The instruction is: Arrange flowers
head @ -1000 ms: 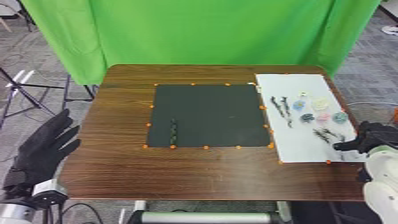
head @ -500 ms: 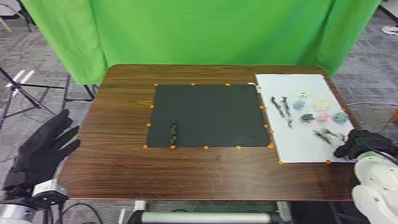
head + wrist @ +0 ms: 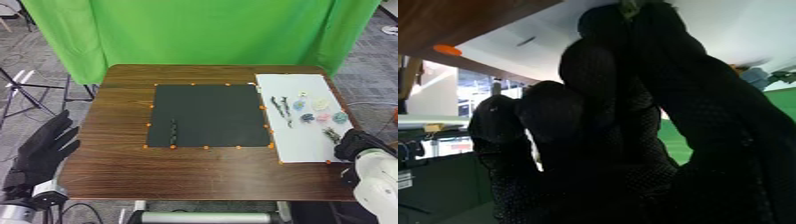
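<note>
At the left, beside the brown table (image 3: 98, 167), is the robot's left hand (image 3: 42, 147), wide open, its fingers straight and nothing in its hold. Behind the table hangs a green cloth (image 3: 204, 35). On the table lies a black mat (image 3: 218, 115) with orange dots round its rim, and near its left edge lies a dark stem (image 3: 174, 132), running from the near edge towards the far one. Just right of the mat is a white sheet (image 3: 298, 145). Towards its left side two dark twigs (image 3: 286, 111) lie side by side, slightly slanted. Right of them are the flowers: a blue one (image 3: 298, 105) with a small yellowish one (image 3: 304, 94) beyond it, a dark blue one (image 3: 307, 118), a cream one (image 3: 320, 104), a pink one (image 3: 322, 117) and a teal one (image 3: 339, 117). Nearer, a sprig (image 3: 331, 134) slants towards the right hand (image 3: 357, 142), which is at the sheet's right edge. That hand is nearly closed, its thumb and a fingertip pinching the greenish sprig between them.
</note>
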